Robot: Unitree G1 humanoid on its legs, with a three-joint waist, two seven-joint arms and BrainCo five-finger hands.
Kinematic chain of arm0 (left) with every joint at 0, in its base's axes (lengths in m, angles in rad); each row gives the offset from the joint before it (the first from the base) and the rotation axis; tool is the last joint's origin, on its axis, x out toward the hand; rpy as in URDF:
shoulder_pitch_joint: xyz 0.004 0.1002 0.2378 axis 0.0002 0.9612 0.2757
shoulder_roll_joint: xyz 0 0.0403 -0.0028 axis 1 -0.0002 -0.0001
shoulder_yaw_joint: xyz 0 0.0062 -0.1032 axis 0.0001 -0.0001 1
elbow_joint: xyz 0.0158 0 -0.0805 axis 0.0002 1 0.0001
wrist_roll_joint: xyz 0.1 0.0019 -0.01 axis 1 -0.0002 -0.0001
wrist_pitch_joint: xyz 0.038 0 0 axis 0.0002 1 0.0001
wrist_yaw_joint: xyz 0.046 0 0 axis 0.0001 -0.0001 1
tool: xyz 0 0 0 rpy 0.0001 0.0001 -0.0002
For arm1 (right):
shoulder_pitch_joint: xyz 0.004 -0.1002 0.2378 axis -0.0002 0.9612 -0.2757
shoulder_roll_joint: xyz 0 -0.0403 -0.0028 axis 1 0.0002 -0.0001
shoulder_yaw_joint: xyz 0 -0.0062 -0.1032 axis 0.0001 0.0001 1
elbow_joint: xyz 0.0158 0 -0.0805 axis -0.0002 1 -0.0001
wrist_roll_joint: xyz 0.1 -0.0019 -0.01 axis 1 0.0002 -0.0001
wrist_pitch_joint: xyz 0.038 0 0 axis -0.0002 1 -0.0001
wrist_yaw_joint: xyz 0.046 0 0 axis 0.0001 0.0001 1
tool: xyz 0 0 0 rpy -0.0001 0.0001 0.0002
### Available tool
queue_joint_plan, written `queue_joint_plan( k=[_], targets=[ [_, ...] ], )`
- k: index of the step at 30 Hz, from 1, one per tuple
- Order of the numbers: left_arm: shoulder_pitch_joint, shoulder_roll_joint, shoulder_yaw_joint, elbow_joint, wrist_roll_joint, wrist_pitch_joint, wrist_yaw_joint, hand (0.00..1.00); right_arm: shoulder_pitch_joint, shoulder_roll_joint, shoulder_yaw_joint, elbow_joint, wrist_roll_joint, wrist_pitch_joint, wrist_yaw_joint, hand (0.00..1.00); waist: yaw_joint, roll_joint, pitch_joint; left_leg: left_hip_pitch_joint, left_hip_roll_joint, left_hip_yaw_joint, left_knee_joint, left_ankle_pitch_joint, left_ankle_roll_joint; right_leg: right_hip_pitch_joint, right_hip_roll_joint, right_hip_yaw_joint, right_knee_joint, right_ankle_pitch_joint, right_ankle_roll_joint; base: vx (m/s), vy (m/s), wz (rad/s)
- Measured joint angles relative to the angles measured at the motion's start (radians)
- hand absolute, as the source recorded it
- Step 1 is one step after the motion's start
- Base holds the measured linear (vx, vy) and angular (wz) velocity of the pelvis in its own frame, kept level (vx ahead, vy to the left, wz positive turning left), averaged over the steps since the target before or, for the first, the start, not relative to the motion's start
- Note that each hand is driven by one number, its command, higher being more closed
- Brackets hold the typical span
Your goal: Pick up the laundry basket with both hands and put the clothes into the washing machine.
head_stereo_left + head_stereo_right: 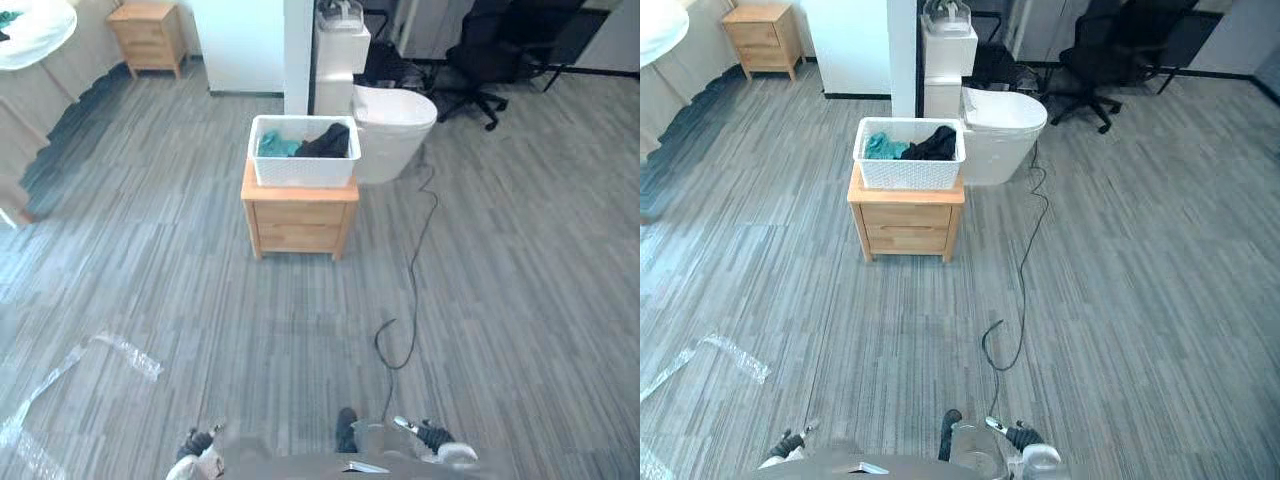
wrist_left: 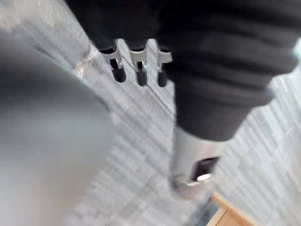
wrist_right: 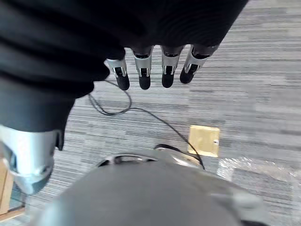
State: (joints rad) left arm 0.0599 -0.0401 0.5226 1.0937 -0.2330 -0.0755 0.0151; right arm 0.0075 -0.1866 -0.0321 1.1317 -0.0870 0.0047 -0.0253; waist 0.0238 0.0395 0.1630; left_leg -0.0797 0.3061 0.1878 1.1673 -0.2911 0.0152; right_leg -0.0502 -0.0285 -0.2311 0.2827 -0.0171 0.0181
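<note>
A white laundry basket (image 1: 303,165) stands on a small wooden nightstand (image 1: 298,218) a few steps ahead, in the middle of the room. Teal clothes (image 1: 276,145) and black clothes (image 1: 326,142) lie inside it. Right behind the nightstand is a white rounded appliance (image 1: 392,128) beside a white tower unit (image 1: 338,60). My left hand (image 1: 197,444) and right hand (image 1: 436,437) hang low at the bottom edge, far from the basket. In the wrist views the left hand's fingers (image 2: 139,71) and the right hand's fingers (image 3: 153,73) hang straight over the floor and hold nothing.
A second wooden nightstand (image 1: 148,35) stands at the back left by a bed with white bedding (image 1: 30,32). A black office chair (image 1: 482,58) is at the back right. Clear plastic film (image 1: 112,350) lies on the floor at the left. A brass floor plate (image 3: 204,140) sits near my right side.
</note>
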Motion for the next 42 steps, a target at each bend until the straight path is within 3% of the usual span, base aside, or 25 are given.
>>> queue_joint_plan(
  k=[2, 5, 8, 9, 10, 12, 13, 17, 18, 19, 20, 21, 22, 23, 25, 27, 29, 30, 31, 32, 34, 36, 38, 40, 42],
  targets=[
    [0.005, 0.026, -0.070, -0.015, 0.001, -0.006, -0.003, 0.00, -0.002, 0.005, 0.011, 0.028, 0.000, 0.000, -0.002, 0.00, 0.005, -0.014, 0.014, -0.009, -0.015, -0.001, 0.041, -0.007, -0.005, 0.152, -0.010, 0.007, -0.072, -0.002, -0.002, 0.52, -0.156, 0.17],
    [0.014, 0.036, -0.118, -0.024, 0.002, -0.012, -0.004, 0.00, -0.027, 0.007, -0.020, 0.025, -0.001, -0.001, -0.003, 0.00, 0.008, 0.002, 0.025, -0.080, -0.104, 0.005, -0.264, -0.039, -0.090, 0.304, -0.014, 0.042, -0.192, -0.071, 0.007, 0.36, 0.025, -0.20],
    [0.045, 0.039, -0.135, -0.042, 0.003, -0.008, -0.004, 0.00, -0.028, 0.008, -0.055, 0.009, 0.001, -0.001, -0.004, 0.00, 0.012, 0.020, 0.036, -0.098, -0.145, -0.033, -0.700, 0.022, -0.088, 0.334, -0.015, 0.063, -0.214, -0.141, 0.020, 0.33, 0.173, -0.46],
    [0.065, 0.033, -0.135, -0.044, 0.005, -0.003, -0.005, 0.00, -0.017, 0.007, -0.058, 0.001, 0.001, -0.001, -0.006, 0.00, 0.015, 0.023, 0.043, -0.081, -0.158, -0.051, -0.787, 0.156, -0.085, 0.347, -0.018, 0.089, -0.216, -0.162, 0.029, 0.21, 0.192, -0.39],
    [0.086, 0.029, -0.131, -0.044, 0.005, -0.002, -0.005, 0.00, -0.015, 0.012, -0.053, 0.001, 0.001, -0.001, -0.007, 0.00, 0.017, 0.027, 0.044, -0.073, -0.176, -0.051, -0.803, 0.192, -0.069, 0.347, -0.024, 0.104, -0.221, -0.169, 0.021, 0.29, 0.231, -0.42],
    [0.092, 0.038, -0.128, -0.064, 0.014, -0.001, -0.002, 0.00, -0.017, 0.018, 0.002, -0.021, -0.001, -0.001, -0.006, 0.00, 0.027, -0.011, 0.034, -0.135, -0.193, -0.044, -0.742, 0.156, -0.042, 0.304, -0.045, 0.144, -0.206, -0.171, 0.011, 0.34, 0.234, -0.15],
    [0.082, 0.037, -0.103, -0.062, 0.021, 0.003, -0.002, 0.00, -0.023, 0.017, 0.020, -0.019, -0.001, 0.001, -0.006, 0.00, 0.037, -0.002, 0.043, -0.163, -0.193, -0.040, -0.722, 0.138, -0.027, 0.272, -0.041, 0.168, -0.182, -0.164, 0.019, 0.34, 0.240, -0.02],
    [0.112, 0.028, -0.068, -0.046, 0.022, 0.016, -0.001, 0.00, -0.023, 0.017, 0.031, -0.013, -0.001, -0.004, 0.001, 0.00, 0.033, -0.012, 0.029, -0.027, -0.218, -0.012, -0.781, 0.096, -0.008, 0.183, -0.047, 0.271, 0.232, -0.122, 0.029, 0.29, 0.155, -0.21],
    [0.116, 0.037, -0.061, -0.028, 0.022, 0.016, -0.003, 0.00, -0.023, 0.019, 0.031, -0.012, 0.000, -0.011, 0.002, 0.00, 0.032, -0.020, 0.022, 0.042, -0.253, 0.004, -0.821, 0.090, -0.006, 0.118, -0.076, 0.286, 0.401, -0.068, 0.006, 0.36, 0.152, -0.43],
    [0.129, 0.041, -0.076, -0.006, 0.022, 0.016, -0.003, 0.00, -0.023, 0.012, 0.029, -0.015, 0.001, -0.022, 0.003, 0.00, 0.022, -0.020, 0.017, 0.130, -0.283, 0.015, -0.897, 0.090, -0.004, 0.061, -0.097, 0.287, 0.558, 0.053, -0.001, 0.31, 0.111, -0.32],
    [0.129, 0.043, -0.106, -0.002, 0.023, 0.016, -0.002, 0.00, -0.019, 0.004, 0.030, -0.015, 0.000, -0.024, 0.003, 0.00, 0.004, -0.001, 0.008, 0.161, -0.283, 0.022, -0.928, 0.092, -0.001, 0.034, -0.098, 0.291, 0.625, 0.102, 0.008, 0.34, 0.091, -0.05],
    [0.138, 0.042, -0.143, 0.000, 0.023, 0.015, -0.004, 0.00, -0.012, -0.013, 0.031, -0.016, 0.000, -0.024, 0.003, 0.00, -0.019, 0.020, -0.008, 0.202, -0.278, 0.037, -0.953, 0.098, 0.008, -0.025, -0.096, 0.276, 0.723, 0.076, 0.008, 0.29, 0.028, -0.01],
    [0.140, 0.040, -0.150, 0.016, 0.023, 0.012, -0.004, 0.00, -0.019, -0.017, 0.028, -0.020, 0.002, -0.028, 0.003, 0.00, -0.025, 0.028, -0.007, 0.252, -0.279, 0.059, -0.985, 0.108, 0.023, -0.071, -0.095, 0.238, 0.749, -0.022, 0.006, 0.29, 0.015, -0.14],
    [0.140, 0.039, -0.150, 0.023, 0.023, 0.013, -0.003, 0.00, -0.022, -0.021, 0.029, -0.020, 0.000, -0.028, 0.005, 0.00, -0.028, 0.040, -0.011, 0.277, -0.277, 0.069, -1.001, 0.108, 0.024, -0.090, -0.088, 0.218, 0.728, -0.072, 0.008, 0.33, -0.011, -0.38],
    [0.135, 0.030, -0.131, 0.027, 0.023, 0.011, -0.002, 0.00, -0.033, -0.022, 0.029, -0.028, 0.000, -0.028, 0.013, 0.00, -0.034, 0.048, -0.010, 0.323, -0.248, 0.101, -1.016, 0.102, 0.014, -0.137, -0.034, 0.143, 0.468, -0.150, 0.008, 0.34, -0.063, -0.37],
    [0.126, 0.035, -0.132, 0.026, 0.023, 0.009, -0.003, 0.00, -0.031, -0.017, 0.030, -0.044, 0.001, -0.026, 0.015, 0.00, -0.037, 0.039, -0.004, 0.330, -0.232, 0.103, -1.024, 0.098, 0.010, -0.158, -0.025, 0.106, 0.209, -0.121, 0.014, 0.31, -0.130, -0.01],
    [0.127, 0.035, -0.126, 0.022, 0.021, 0.001, -0.006, 0.00, -0.029, -0.013, 0.029, -0.055, 0.001, -0.023, 0.017, 0.00, -0.036, 0.026, -0.001, 0.346, -0.229, 0.110, -1.071, 0.069, -0.034, -0.173, -0.051, 0.097, 0.005, -0.053, 0.012, 0.27, -0.167, 0.07],
    [0.123, 0.037, -0.117, 0.014, 0.021, -0.003, -0.005, 0.00, -0.026, -0.011, 0.029, -0.054, 0.001, -0.020, 0.017, 0.00, -0.030, 0.014, -0.001, 0.359, -0.234, 0.110, -1.075, 0.054, -0.045, -0.179, -0.076, 0.099, -0.033, -0.030, 0.010, 0.44, -0.325, -0.07],
    [0.134, 0.038, -0.082, 0.017, 0.021, -0.004, -0.003, 0.00, -0.011, -0.008, 0.034, -0.055, 0.001, -0.018, 0.017, 0.00, -0.026, -0.026, -0.007, 0.391, -0.245, 0.096, -1.070, 0.015, -0.079, -0.173, -0.100, 0.100, -0.029, 0.002, 0.028, 0.39, -0.294, -0.11],
    [0.133, 0.035, -0.082, 0.020, 0.021, -0.002, -0.002, 0.00, -0.007, -0.010, 0.039, -0.056, 0.001, -0.019, 0.017, 0.00, -0.025, -0.021, -0.008, 0.405, -0.234, 0.093, -1.064, 0.001, -0.083, -0.175, -0.095, 0.091, -0.001, 0.034, 0.031, 0.44, -0.330, 0.04],
    [0.136, -0.003, -0.086, 0.017, 0.021, 0.000, -0.004, 0.00, 0.013, -0.037, 0.044, -0.061, -0.001, -0.019, 0.018, 0.00, -0.033, 0.044, -0.042, 0.398, -0.159, 0.066, -0.995, -0.011, -0.084, -0.172, -0.044, 0.050, 0.040, -0.005, 0.010, 0.46, -0.302, 0.21],
    [0.115, 0.003, -0.081, 0.015, 0.029, -0.006, -0.016, 0.00, 0.013, -0.037, 0.055, -0.049, -0.011, -0.009, 0.019, 0.00, -0.027, 0.037, -0.037, 0.218, -0.094, -0.007, -0.634, 0.016, -0.078, -0.141, -0.026, 0.026, 0.029, -0.033, -0.014, 0.44, -0.344, 0.17],
    [0.098, 0.010, -0.094, 0.016, 0.022, -0.002, -0.018, 0.00, -0.008, -0.037, 0.061, 0.019, -0.032, -0.004, 0.017, 0.00, -0.016, 0.041, 0.002, 0.091, -0.010, -0.039, -0.259, 0.002, -0.105, 0.016, 0.022, -0.004, -0.033, -0.037, -0.032, 0.41, -0.258, 0.13],
    [0.094, 0.029, -0.121, 0.014, 0.022, -0.005, -0.020, 0.00, -0.002, -0.029, 0.061, 0.046, -0.037, -0.001, 0.017, 0.00, 0.001, 0.029, 0.005, 0.079, -0.014, -0.034, -0.259, 0.002, -0.106, 0.120, 0.038, -0.008, -0.100, -0.038, -0.032, 0.27, -0.094, 0.01],
    [0.093, 0.036, -0.143, 0.013, 0.022, -0.008, -0.020, 0.00, -0.001, -0.027, 0.059, 0.044, -0.037, -0.001, 0.016, 0.00, 0.001, 0.029, 0.006, 0.060, -0.019, -0.019, -0.423, 0.001, -0.108, 0.177, 0.050, -0.008, -0.160, -0.040, -0.028, 0.29, -0.027, -0.03]
  ],
)
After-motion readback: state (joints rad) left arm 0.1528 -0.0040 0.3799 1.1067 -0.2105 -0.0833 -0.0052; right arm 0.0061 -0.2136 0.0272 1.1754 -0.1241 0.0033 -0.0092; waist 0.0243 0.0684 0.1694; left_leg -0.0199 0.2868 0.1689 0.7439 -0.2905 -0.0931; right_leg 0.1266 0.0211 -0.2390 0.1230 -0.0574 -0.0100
